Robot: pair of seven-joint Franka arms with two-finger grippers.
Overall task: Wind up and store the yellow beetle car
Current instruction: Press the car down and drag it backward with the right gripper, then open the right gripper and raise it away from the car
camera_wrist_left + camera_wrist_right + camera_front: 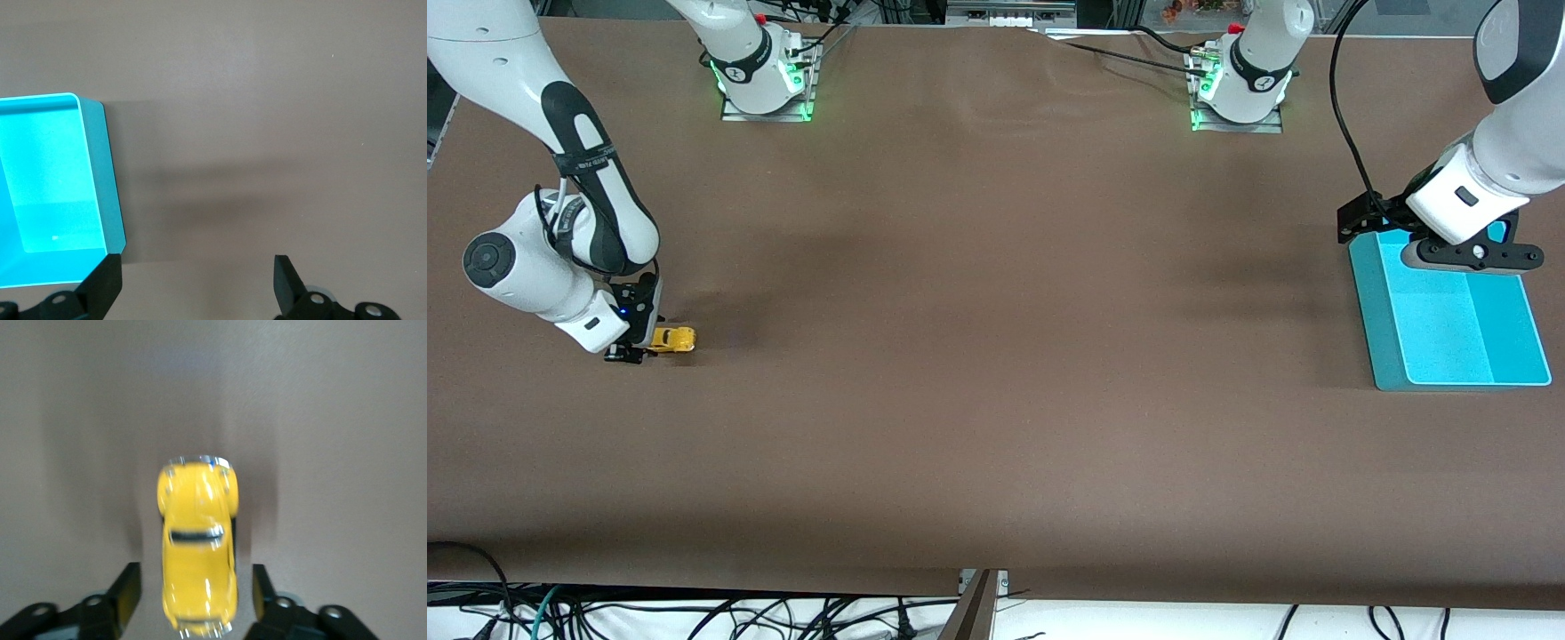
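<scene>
The yellow beetle car (672, 339) stands on its wheels on the brown table, toward the right arm's end. My right gripper (627, 354) is low at the table, right beside the car. In the right wrist view the car (198, 553) sits between the two fingers of the right gripper (195, 580), with a gap on each side, so the gripper is open and not touching it. My left gripper (1474, 254) hangs open and holds nothing, over the edge of the teal tray (1383, 302). The left wrist view shows the left gripper (197, 267) above bare table beside the tray's wall (100, 173).
The teal tray lies at the left arm's end of the table and holds nothing that I can see. Both arm bases (765, 80) (1238, 89) stand along the table's edge farthest from the front camera. Cables hang below the table's nearest edge.
</scene>
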